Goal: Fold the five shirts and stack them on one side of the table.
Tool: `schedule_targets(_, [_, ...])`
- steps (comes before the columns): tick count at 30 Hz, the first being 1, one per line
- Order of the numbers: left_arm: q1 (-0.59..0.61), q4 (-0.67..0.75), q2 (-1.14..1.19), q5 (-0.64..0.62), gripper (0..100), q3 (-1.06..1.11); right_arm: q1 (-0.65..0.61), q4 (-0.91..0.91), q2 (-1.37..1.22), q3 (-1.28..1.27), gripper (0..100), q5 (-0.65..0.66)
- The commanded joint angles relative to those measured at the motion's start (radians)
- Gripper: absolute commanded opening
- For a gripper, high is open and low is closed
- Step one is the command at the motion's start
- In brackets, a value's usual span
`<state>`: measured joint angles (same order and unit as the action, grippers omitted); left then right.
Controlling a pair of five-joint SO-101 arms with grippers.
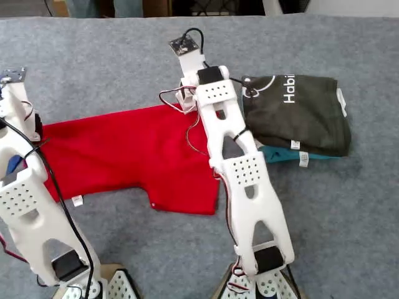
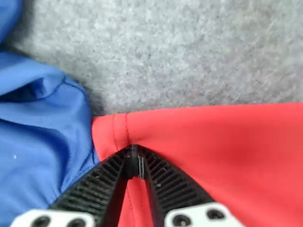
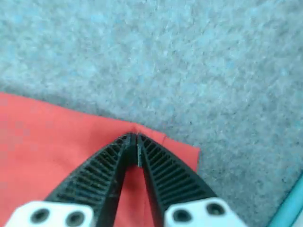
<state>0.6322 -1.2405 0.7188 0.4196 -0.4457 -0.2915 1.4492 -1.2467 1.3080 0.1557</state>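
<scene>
A red shirt (image 1: 124,156) lies spread across the middle of the grey felt table. My left gripper (image 2: 134,158) is shut on the red shirt's (image 2: 213,151) hem at its left end, next to a blue shirt (image 2: 42,137). My right gripper (image 3: 136,144) is shut on the far right corner of the red shirt (image 3: 42,156). In the high view the right arm (image 1: 230,156) reaches over the shirt's right edge. A folded dark green shirt (image 1: 299,115) rests on a folded teal shirt (image 1: 283,156) at the right.
The left arm (image 1: 28,205) stands along the table's left edge, with a bit of the blue shirt (image 1: 14,165) showing beside it. Bare grey felt (image 1: 112,62) stretches behind the red shirt, and more lies in front of the stack.
</scene>
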Motion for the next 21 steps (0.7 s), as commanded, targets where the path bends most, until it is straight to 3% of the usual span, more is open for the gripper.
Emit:
schedule_targets(1, [0.018, -0.054, -0.035, -0.003, 3, -0.059, 0.021, 0.084, -0.024, 0.217, 1.5, 0.008])
schedule_targets(5, [-0.001, -0.112, -0.112, -0.003, 3, -0.054, 0.026, 0.175, -0.035, 0.369, 1.5, 0.009])
schedule_targets(10, [0.012, -0.149, -0.221, -0.003, 3, -0.054, 0.028, 0.226, 0.022, 0.364, 1.5, 0.009])
schedule_targets(15, [0.119, -0.087, -0.258, -0.008, 3, -0.053, 0.023, 0.287, 0.102, 0.364, 1.5, 0.009])
schedule_targets(21, [0.262, 0.017, -0.072, -0.003, 3, -0.067, 0.020, 0.316, 0.185, 0.354, 1.5, 0.009])
